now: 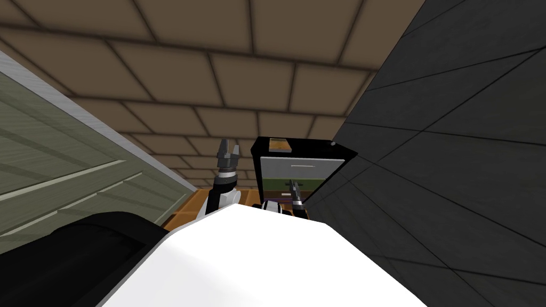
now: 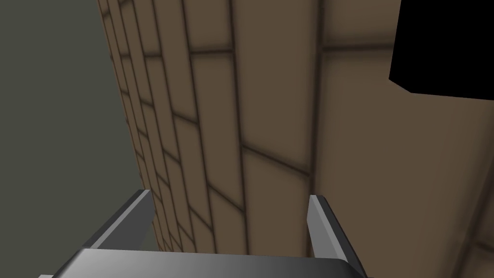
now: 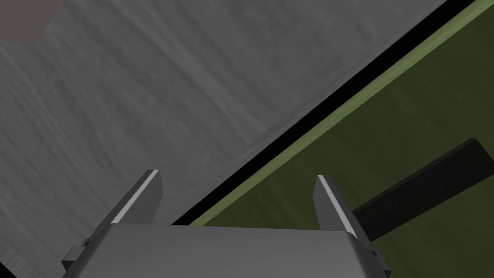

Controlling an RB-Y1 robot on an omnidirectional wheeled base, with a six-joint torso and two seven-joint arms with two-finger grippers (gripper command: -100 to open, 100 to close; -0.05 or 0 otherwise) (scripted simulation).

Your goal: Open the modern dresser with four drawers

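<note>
Misalignment threatens: the black-framed dresser with grey and green drawer fronts [image 1: 298, 170] sits centre-right of the head view, yet the spread right gripper [image 3: 237, 174] points beside its dark bar handle [image 3: 424, 186] and may close on nothing; the left gripper [image 1: 228, 145] is spread too.

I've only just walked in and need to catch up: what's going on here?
The robot stands close to a small black-framed dresser. Its right pincer is open and held against the drawer fronts, over the seam between a grey drawer front and a green drawer front. The green one's black bar handle lies just beside one finger, not yet gripped. The left pincer is open and raised beside the dresser, holding nothing.
</note>
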